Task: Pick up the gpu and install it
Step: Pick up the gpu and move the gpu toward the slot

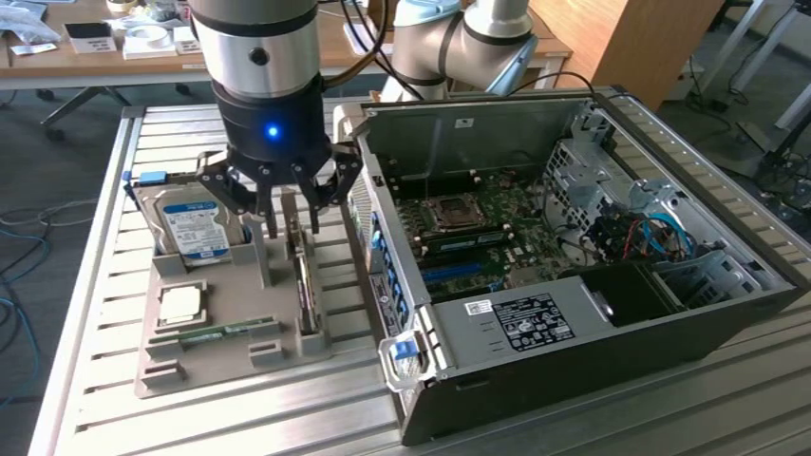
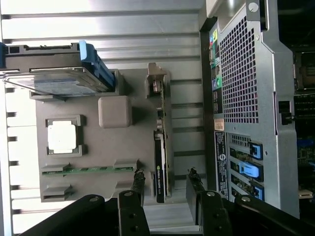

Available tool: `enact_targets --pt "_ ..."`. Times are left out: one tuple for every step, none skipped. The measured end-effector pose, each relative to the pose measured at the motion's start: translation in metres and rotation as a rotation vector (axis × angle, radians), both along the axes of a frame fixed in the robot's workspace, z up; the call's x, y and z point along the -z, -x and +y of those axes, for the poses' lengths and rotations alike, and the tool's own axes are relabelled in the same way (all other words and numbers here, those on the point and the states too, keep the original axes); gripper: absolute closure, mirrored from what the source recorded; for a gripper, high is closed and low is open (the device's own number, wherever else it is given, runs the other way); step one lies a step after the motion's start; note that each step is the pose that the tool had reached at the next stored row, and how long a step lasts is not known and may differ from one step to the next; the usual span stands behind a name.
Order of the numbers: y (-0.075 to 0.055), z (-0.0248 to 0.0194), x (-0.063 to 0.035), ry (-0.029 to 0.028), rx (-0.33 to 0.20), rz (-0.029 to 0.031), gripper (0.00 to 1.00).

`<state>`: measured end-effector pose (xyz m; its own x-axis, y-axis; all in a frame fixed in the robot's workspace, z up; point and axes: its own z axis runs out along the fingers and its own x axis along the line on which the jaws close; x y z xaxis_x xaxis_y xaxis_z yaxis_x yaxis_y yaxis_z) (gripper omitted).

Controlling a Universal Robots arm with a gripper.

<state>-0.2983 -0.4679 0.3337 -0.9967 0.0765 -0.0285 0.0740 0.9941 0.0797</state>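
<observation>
The gpu (image 1: 304, 290) stands on its long edge in a slot at the side of the grey tray (image 1: 228, 366) nearest the computer case. In the wrist view the gpu (image 2: 161, 147) is a thin dark-faced card with a pale metal bracket at its far end. My gripper (image 1: 292, 226) hangs over the card's far half, open. Its two black fingers stand either side of the card's line. The wrist view has my gripper (image 2: 166, 174) with one fingertip on each side of the card, a gap between each and the card.
The tray also holds a silver hard drive (image 1: 197, 228) with a blue-white label, a square CPU (image 1: 181, 304) and a narrow green RAM stick (image 1: 216, 332). The open computer case (image 1: 659, 313) lies to the exterior view's right, motherboard (image 1: 481, 228) exposed. Everything rests on a slatted metal table (image 1: 102, 399).
</observation>
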Motion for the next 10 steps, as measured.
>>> enact_targets --pt "0.0000 0.0000 0.0003 -0.0002 0.000 0.0000 0.53" --pt "0.0000 0.0000 0.0008 -0.0004 0.000 -0.0002 0.53" --pt "0.0000 0.0000 0.0013 -0.0005 0.000 -0.0003 0.53" --pt "0.0000 0.0000 0.0018 -0.0006 0.000 -0.0002 0.53" --pt "0.0000 0.0000 0.0025 -0.0008 0.000 -0.0002 0.53" --pt "0.0000 0.0000 0.0033 -0.0009 0.000 -0.0002 0.53" --pt "0.0000 0.0000 0.0041 -0.0010 0.000 -0.0001 0.53" --pt "0.0000 0.0000 0.0052 -0.0012 0.000 -0.0002 0.53" --pt "0.0000 0.0000 0.0061 -0.0013 0.000 -0.0003 0.53" --pt "0.0000 0.0000 0.0068 -0.0015 0.000 -0.0003 0.53"
